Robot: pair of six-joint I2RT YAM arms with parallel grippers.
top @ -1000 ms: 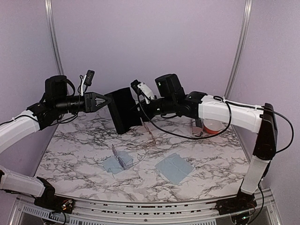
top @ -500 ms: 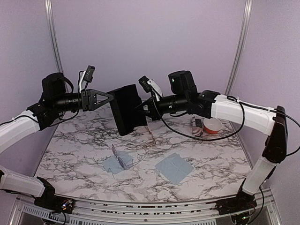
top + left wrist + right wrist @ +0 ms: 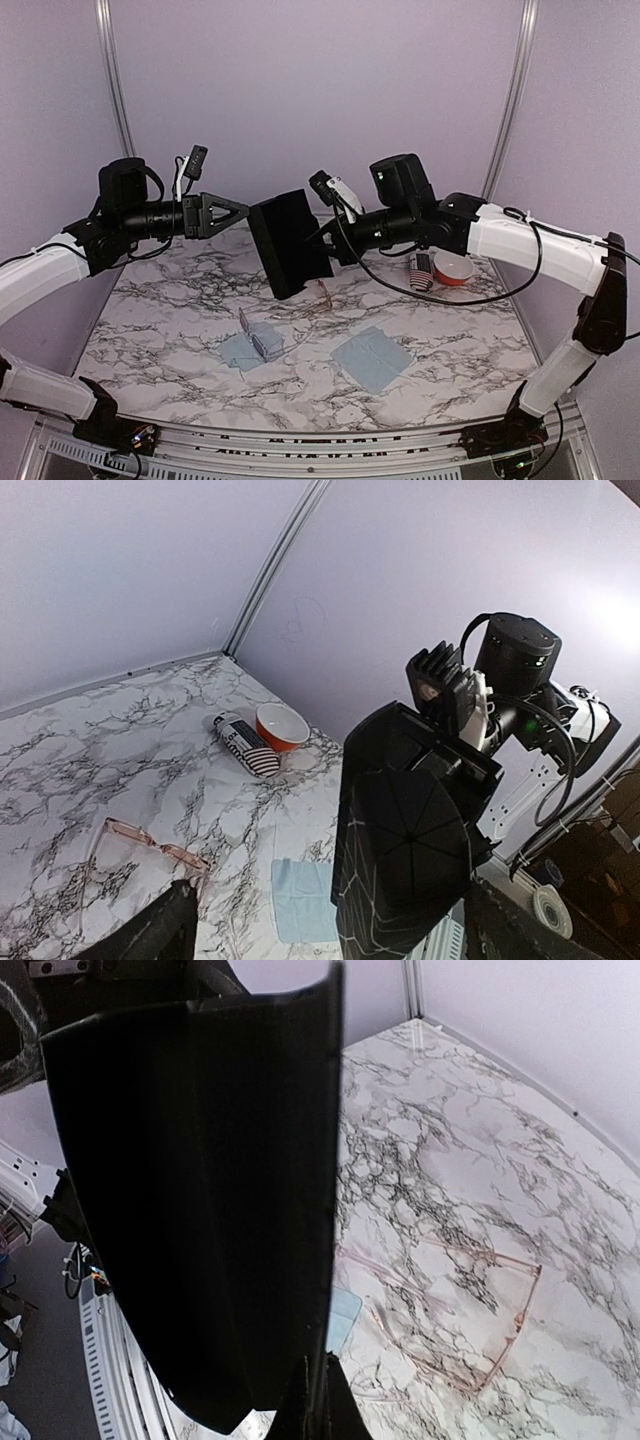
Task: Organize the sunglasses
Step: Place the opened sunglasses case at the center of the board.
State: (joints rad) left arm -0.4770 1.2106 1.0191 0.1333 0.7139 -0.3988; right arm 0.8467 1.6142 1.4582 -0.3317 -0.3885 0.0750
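My right gripper (image 3: 323, 241) is shut on one edge of the open black oblong case (image 3: 290, 243) and holds it in the air over the back of the table. In the right wrist view the case (image 3: 200, 1190) fills the left side, pinched between my fingers (image 3: 322, 1405). My left gripper (image 3: 240, 211) stands open just left of the case, apart from it. Below the case, the pinkish wire-framed sunglasses (image 3: 320, 293) (image 3: 450, 1310) (image 3: 130, 845) lie unfolded on the marble. The pale-lilac translucent sunglasses (image 3: 266, 339) rest on a blue cloth (image 3: 245, 350).
A second blue cloth (image 3: 372, 358) lies at centre right. A stars-and-stripes case (image 3: 423, 272) and an orange bowl (image 3: 455, 267) sit at the back right, near the wall. Purple walls close in the back and both sides.
My left gripper opened and let go of the black case. The right arm carried the case a little to the right.
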